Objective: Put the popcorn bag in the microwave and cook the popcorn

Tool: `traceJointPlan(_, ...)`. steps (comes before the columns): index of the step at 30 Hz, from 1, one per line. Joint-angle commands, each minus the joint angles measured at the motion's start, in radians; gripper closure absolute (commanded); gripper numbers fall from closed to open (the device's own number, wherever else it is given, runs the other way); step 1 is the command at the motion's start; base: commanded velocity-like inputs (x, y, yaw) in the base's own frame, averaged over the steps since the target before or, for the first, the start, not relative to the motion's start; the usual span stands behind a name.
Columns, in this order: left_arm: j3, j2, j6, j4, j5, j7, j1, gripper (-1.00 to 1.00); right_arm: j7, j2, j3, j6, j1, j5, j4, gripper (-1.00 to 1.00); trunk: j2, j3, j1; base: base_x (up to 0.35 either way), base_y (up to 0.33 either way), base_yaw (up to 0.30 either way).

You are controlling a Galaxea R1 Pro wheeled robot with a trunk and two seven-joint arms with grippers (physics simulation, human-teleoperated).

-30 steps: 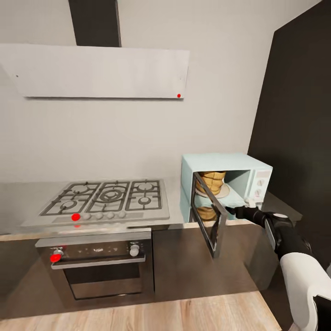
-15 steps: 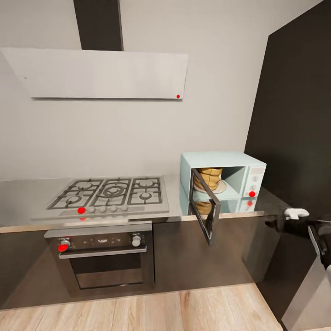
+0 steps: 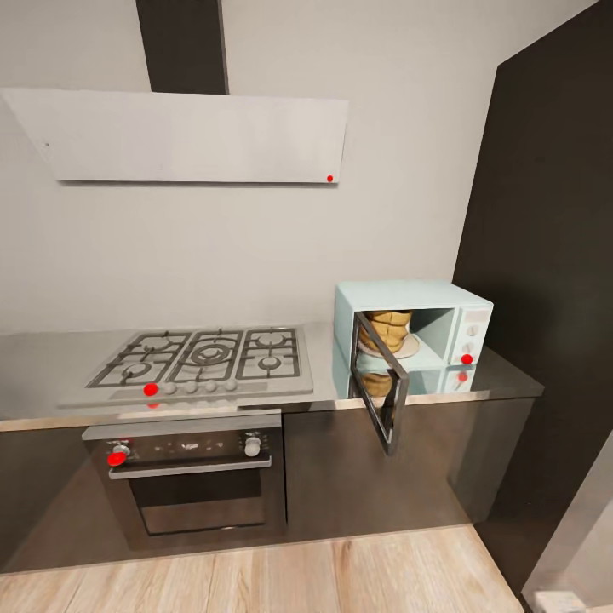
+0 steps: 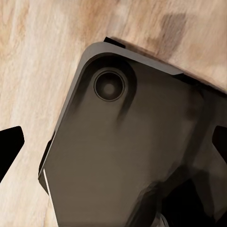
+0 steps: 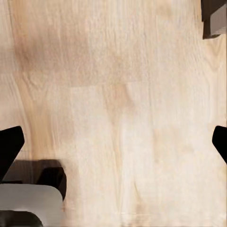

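The right tool [image 5: 113,142] is hanging over the wooden floor [image 5: 118,94] with its two dark fingertips [image 5: 10,149] spread wide and nothing between them. The left tool [image 4: 113,146] is likewise standing spread, its black fingertips [image 4: 9,146] showing at either edge of its wrist view, and it is pointing down at a dark grey rounded panel with a round socket [image 4: 109,86], seemingly part of the robot's own base, lying over the same pale boards. Up on the counter [image 3: 51,366], the pale blue microwave [image 3: 426,298] is sitting at the far right end against the wall, just beside the dark tall cabinet [image 3: 553,255]. Its glass door [image 3: 383,387] is hanging open, swung out over the counter's front edge. The popcorn bag [image 3: 387,328] is sitting inside the microwave on the pale turntable, upright, partly seen through the door glass. To the left, the gas hob [image 3: 200,358] is lying on the counter above the built-in oven [image 3: 191,477], with the flat grey hood [image 3: 196,136] hanging on the wall above.
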Motion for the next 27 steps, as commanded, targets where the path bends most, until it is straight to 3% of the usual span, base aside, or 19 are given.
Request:
traceJointPlan(1,0.004,0.0,-0.002,0.0,0.002,0.0,0.0,-1.0,-0.002,0.011,-0.012,-0.001,0.027,0.01,0.003,-1.0,-0.001,-0.001,0.0,0.0,0.0,0.0)
traceJointPlan(4,0.004,0.0,-0.002,0.0,0.002,0.0,0.0,-1.0,-0.009,0.05,-0.011,-0.023,0.095,0.015,0.006,-1.0,-0.001,-0.001,0.0,0.0,0.0,0.0)
traceJointPlan(6,0.004,0.0,-0.002,0.0,0.002,0.0,0.0,-1.0,-0.011,0.06,-0.011,-0.041,0.112,0.016,0.006,-1.0,-0.001,-0.001,0.0,0.0,0.0,0.0)
traceJointPlan(16,0.004,0.0,-0.002,0.0,0.002,0.0,0.0,-1.0,-0.032,0.079,-0.011,-0.067,0.149,0.016,0.007,-1.0,-0.001,-0.001,0.0,0.0,0.0,0.0)
traceJointPlan(24,0.004,0.0,-0.002,-0.001,0.001,0.0,0.0,-1.0,-0.197,0.13,-0.011,-0.07,0.179,0.015,0.008,-1.0,-0.001,-0.001,0.0,0.0,-0.009,0.0)
traceJointPlan(27,0.006,0.001,-0.002,-0.001,0.001,0.0,0.0,-1.0,-0.216,0.135,-0.011,-0.069,0.18,0.015,0.008,-1.0,-0.001,-0.001,0.0,0.0,-0.204,0.0)
